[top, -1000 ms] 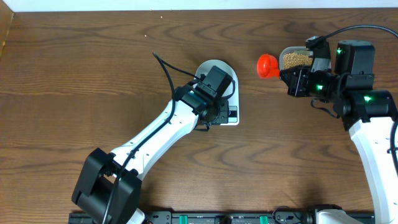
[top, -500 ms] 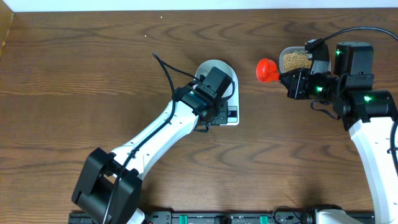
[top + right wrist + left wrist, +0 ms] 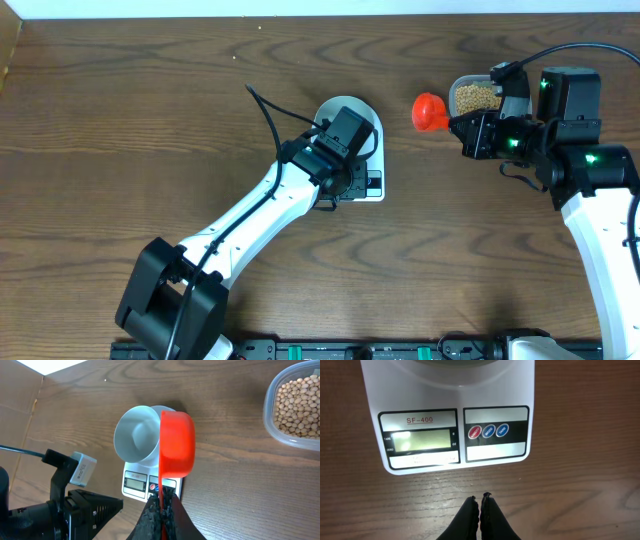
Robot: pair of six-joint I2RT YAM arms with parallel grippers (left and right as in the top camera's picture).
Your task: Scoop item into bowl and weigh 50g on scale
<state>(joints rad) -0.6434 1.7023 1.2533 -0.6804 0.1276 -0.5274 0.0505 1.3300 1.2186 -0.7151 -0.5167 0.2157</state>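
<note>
Over the last second the red scoop (image 3: 429, 109) has slid a little away from the clear tub (image 3: 462, 82) toward the scale (image 3: 374, 184), then stalled; the last half second shows almost no travel. It now hangs between the scale and the tub, nearer the tub. The right gripper (image 3: 161, 503) is pinching the scoop's handle. The cup is turned on edge in the wrist view, with no beans visible in it, so whether it carries a load is unclear. The beans (image 3: 299, 402) all show in the tub, beyond the scoop from the scale. The bowl (image 3: 136, 435) sits on the scale, empty. The left gripper (image 3: 481, 504) has not moved: fingers pressed together on nothing, just off the scale's display edge. The display shows no legible figure. Judgement: weighing has not begun, and the carry to the bowl is barely started.
</note>
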